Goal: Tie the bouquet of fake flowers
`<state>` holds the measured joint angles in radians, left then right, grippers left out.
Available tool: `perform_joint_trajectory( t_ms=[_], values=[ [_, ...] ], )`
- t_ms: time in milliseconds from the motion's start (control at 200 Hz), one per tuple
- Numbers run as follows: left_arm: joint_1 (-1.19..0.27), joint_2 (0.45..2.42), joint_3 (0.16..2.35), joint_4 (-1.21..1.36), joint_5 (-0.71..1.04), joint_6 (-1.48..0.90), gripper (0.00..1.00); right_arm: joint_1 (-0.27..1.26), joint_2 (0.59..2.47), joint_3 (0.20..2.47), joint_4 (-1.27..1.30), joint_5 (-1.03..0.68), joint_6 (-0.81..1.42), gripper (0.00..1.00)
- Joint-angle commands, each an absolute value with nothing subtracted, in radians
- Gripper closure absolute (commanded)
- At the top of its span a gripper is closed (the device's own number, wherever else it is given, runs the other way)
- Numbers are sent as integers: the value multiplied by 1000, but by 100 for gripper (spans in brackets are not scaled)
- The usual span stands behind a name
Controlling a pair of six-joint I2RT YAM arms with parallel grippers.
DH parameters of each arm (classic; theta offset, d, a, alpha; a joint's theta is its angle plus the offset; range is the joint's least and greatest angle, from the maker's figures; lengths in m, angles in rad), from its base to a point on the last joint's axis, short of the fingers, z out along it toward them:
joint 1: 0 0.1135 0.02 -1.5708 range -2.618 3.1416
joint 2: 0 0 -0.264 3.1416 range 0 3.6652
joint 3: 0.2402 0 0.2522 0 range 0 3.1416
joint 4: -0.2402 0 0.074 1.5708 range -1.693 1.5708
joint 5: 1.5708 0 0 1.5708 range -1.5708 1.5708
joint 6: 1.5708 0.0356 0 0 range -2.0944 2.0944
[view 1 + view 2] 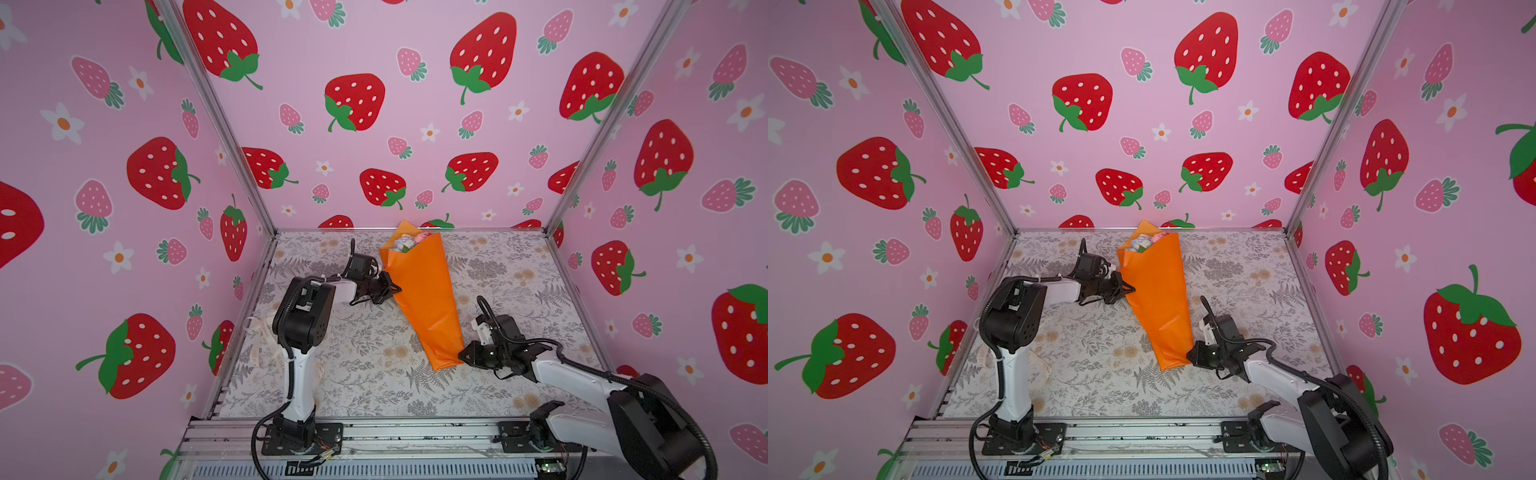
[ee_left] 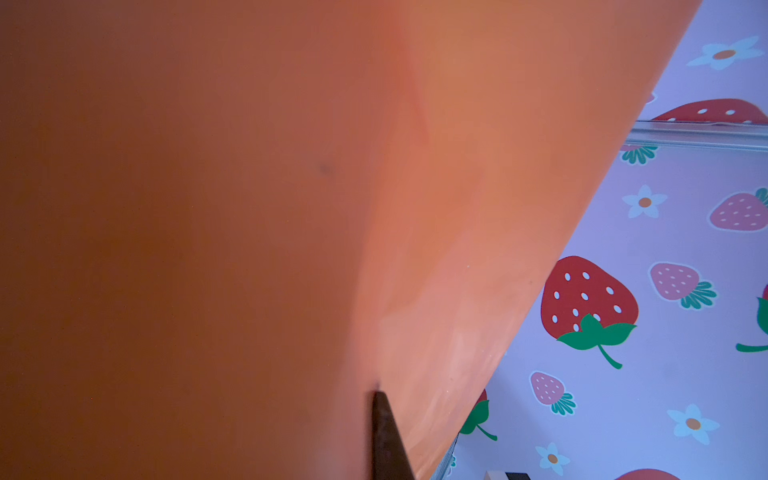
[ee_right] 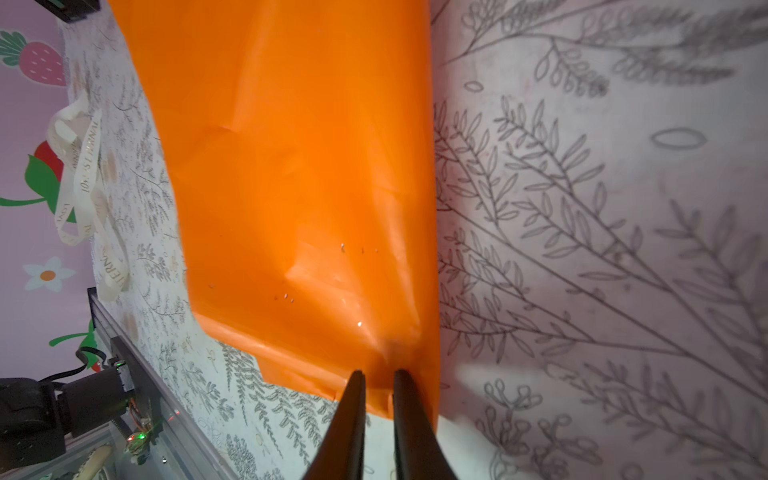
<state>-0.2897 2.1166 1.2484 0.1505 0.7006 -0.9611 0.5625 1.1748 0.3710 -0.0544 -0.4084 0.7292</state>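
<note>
While the floral-print table fills the cell, the orange-wrapped bouquet lies mid-table, blooms toward the back wall. L arm, elbow raised, reaches fwd, its left gripper pressed together on the wrap's left edge. R arm stretches low, its right gripper part open at the narrow end. Cream ribbon lies by L arm's base.

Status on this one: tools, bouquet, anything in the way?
Left tool shut on bouquet wrap's side; right tool part open at its narrow end. Bouquet lying on table, untied. Ribbon lies apart at table's left edge.
</note>
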Motion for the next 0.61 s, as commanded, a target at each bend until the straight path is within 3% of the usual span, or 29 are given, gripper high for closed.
perform_joint_trajectory(
  t_ms=[0,345,600],
  values=[
    [-281,2120,1278,127,713,-950,93,560,1122,393,-117,-392,731,82],
    [-280,2120,1272,142,721,-961,93,560,1226,373,-128,-345,710,87],
    [-282,2117,1276,130,719,-956,93,560,1089,467,-191,-348,681,86]
  ],
)
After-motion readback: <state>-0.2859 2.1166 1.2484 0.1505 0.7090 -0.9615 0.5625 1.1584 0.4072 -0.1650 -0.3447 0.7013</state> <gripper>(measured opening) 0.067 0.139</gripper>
